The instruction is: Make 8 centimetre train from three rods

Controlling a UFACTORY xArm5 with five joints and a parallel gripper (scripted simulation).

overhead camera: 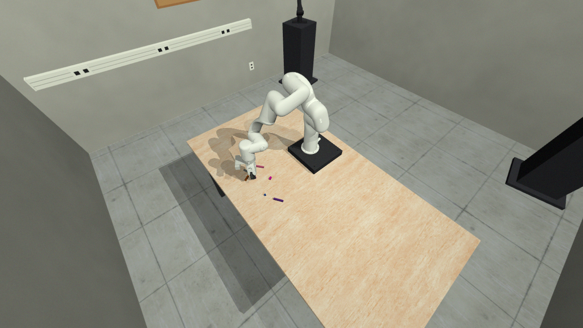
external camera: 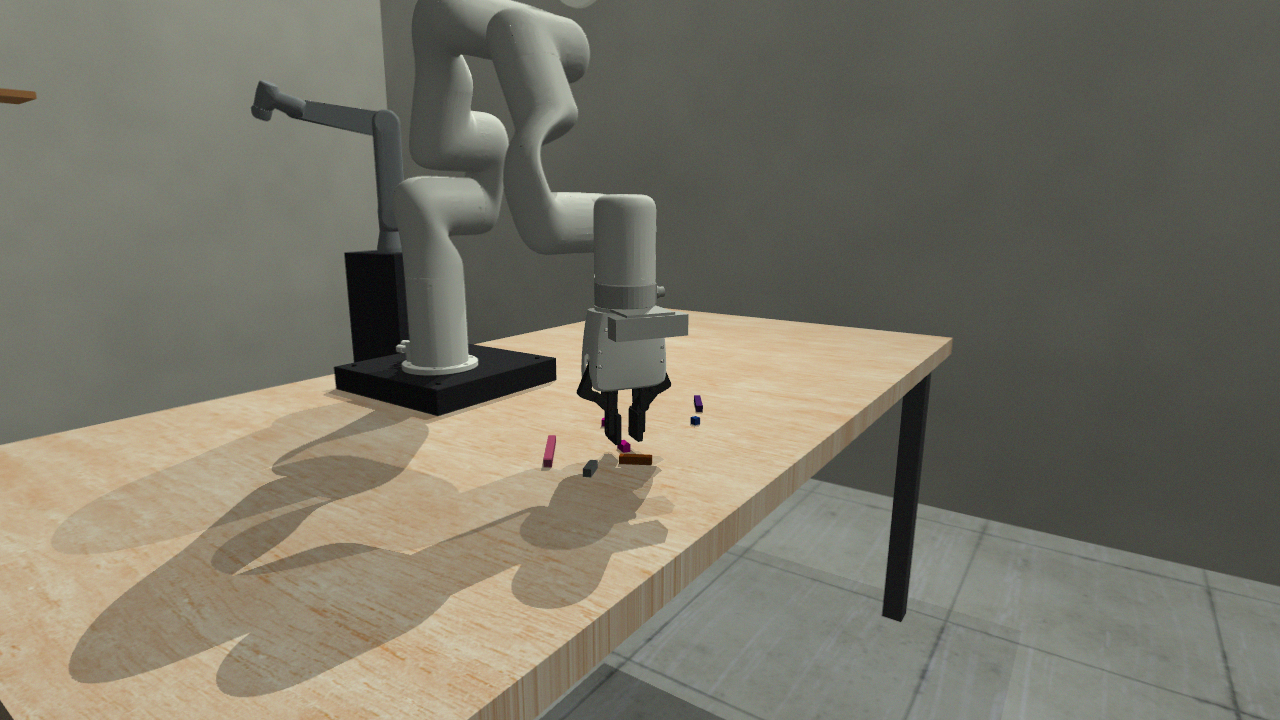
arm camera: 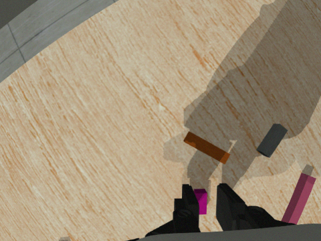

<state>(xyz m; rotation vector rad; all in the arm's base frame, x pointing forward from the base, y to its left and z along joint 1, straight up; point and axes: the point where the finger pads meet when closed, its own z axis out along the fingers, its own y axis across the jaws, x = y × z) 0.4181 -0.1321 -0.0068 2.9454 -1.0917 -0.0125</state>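
My gripper (overhead camera: pixel 252 176) (external camera: pixel 625 437) (arm camera: pixel 202 200) is partly open and empty, pointing down just above the table. A short magenta rod (external camera: pixel 624 445) (arm camera: pixel 202 202) lies below the fingers, nearer the left one in the wrist view. An orange rod (overhead camera: pixel 246 178) (external camera: pixel 635 459) (arm camera: pixel 207 147) lies flat close by. A grey rod (external camera: pixel 589 468) (arm camera: pixel 272 140) lies apart from it, in the arm's shadow. A second magenta rod (overhead camera: pixel 269 178) lies farther off. A blue rod (overhead camera: pixel 264 195) (external camera: pixel 695 420) and a purple rod (overhead camera: pixel 278 199) (external camera: pixel 698 402) lie separately. No rods touch end to end.
A pink rod (overhead camera: pixel 260 166) (external camera: pixel 549 450) (arm camera: pixel 299 197) lies between the grey rod and the robot's side of the table. The black base plate (overhead camera: pixel 301 158) (external camera: pixel 384 392) stands behind. The table's edge (external camera: pixel 760 528) runs beyond the orange rod.
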